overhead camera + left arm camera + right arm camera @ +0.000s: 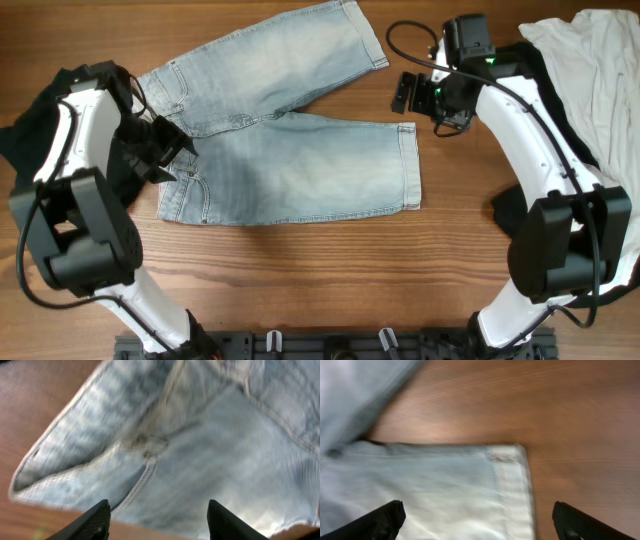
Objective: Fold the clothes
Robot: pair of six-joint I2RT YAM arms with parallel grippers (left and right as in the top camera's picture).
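The light-blue denim shorts (pixel 290 150) lie flat on the wooden table, waistband to the left, the two legs spread to the right. My left gripper (pixel 168 148) is open and empty at the waistband edge. The left wrist view shows the waistband and seams (pixel 150 450) between its open fingers (pixel 157 520). My right gripper (pixel 408 92) is open and empty just above the lower leg's hem corner. In the right wrist view that hem corner (pixel 512 460) lies between the open fingers (pixel 477 520).
A black garment (pixel 18 135) lies at the left edge under my left arm. A white shirt (pixel 600 70) lies at the back right, over a black garment (pixel 548 90). Bare wood (pixel 330 280) runs along the front.
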